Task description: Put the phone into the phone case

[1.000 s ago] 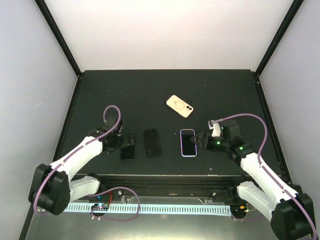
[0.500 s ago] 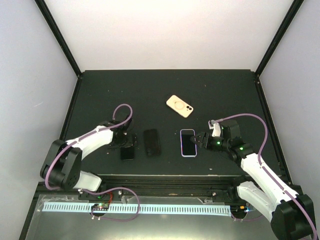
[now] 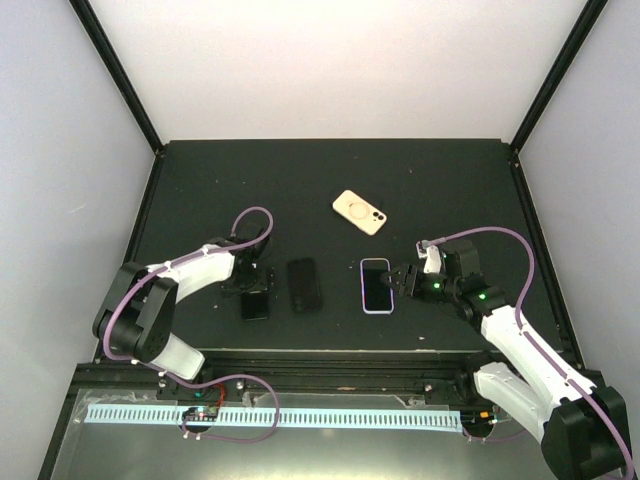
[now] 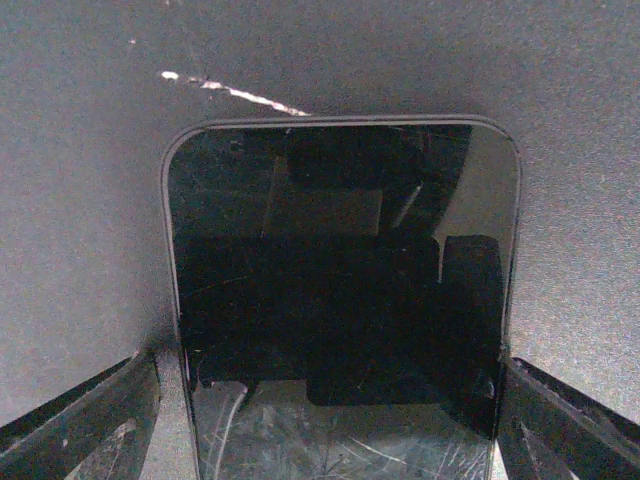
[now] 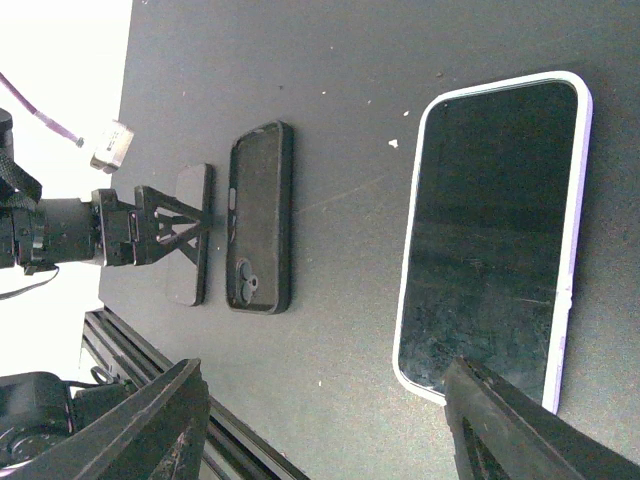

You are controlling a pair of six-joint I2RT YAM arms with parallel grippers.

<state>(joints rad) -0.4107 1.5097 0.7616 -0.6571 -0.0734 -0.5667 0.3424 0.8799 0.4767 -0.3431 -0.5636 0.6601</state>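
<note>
Moved: the left arm has folded in at the elbow and brought the left gripper (image 3: 250,285) closer onto the far end of the black phone (image 3: 255,307). Nothing lying on the counter (image 3: 200,190) has shifted, and the right arm has kept its pose.
Top view, task things: the black phone lies flat near the front edge. The black case (image 3: 305,285) lies just to its right, apart from it and still empty.
Top view, others: a lavender-cased phone (image 3: 376,286) lies further right, with the right gripper (image 3: 402,280) just beside its right edge. A beige case (image 3: 359,212) sits well back.
Left wrist view: the phone's dark screen fills the space between the two fingers (image 4: 80,430), which stand wide, one along each long edge. They are very near the edges, but I cannot tell whether they press yet.
Right wrist view: this gripper is spread wide with nothing between its fingers (image 5: 150,420), and it hovers over one end of the lavender-cased phone. The black case shows its camera cut-out, with the left gripper over the black phone beyond it.
Meaning for the task: the left arm looks lined up for a side pinch on the phone. The lift and the seating in the case are not yet done.
</note>
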